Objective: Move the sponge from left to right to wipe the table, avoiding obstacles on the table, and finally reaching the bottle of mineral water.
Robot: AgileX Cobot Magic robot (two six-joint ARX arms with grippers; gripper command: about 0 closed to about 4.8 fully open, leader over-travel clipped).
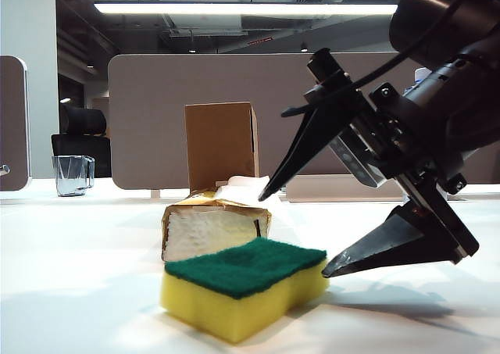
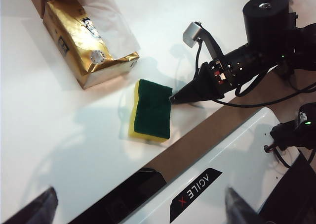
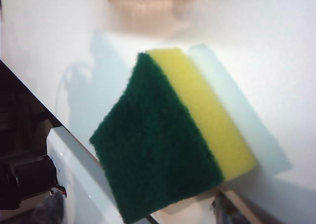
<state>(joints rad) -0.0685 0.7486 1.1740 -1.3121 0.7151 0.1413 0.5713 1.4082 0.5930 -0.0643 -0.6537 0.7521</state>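
Note:
The yellow sponge (image 1: 242, 280) with its green scouring top lies on the white table (image 1: 78, 260), just in front of the gold tissue pack (image 1: 215, 229). The brown cardboard box (image 1: 221, 145) stands behind that pack. My right gripper (image 1: 295, 235) is open at the sponge's right end, one finger above it and one near the tabletop. In the right wrist view the sponge (image 3: 163, 140) fills the space ahead of the open right gripper (image 3: 140, 209). My left gripper (image 2: 138, 209) is open and empty, high over the table edge, away from the sponge (image 2: 152, 110). The bottle of mineral water is hidden.
A clear glass mug (image 1: 73, 174) stands far back on the left. A grey partition (image 1: 156, 112) runs behind the table. Beside the sponge are the table's brown edge and the robot's white base (image 2: 207, 159). The tissue pack (image 2: 89, 46) lies a short gap from the sponge.

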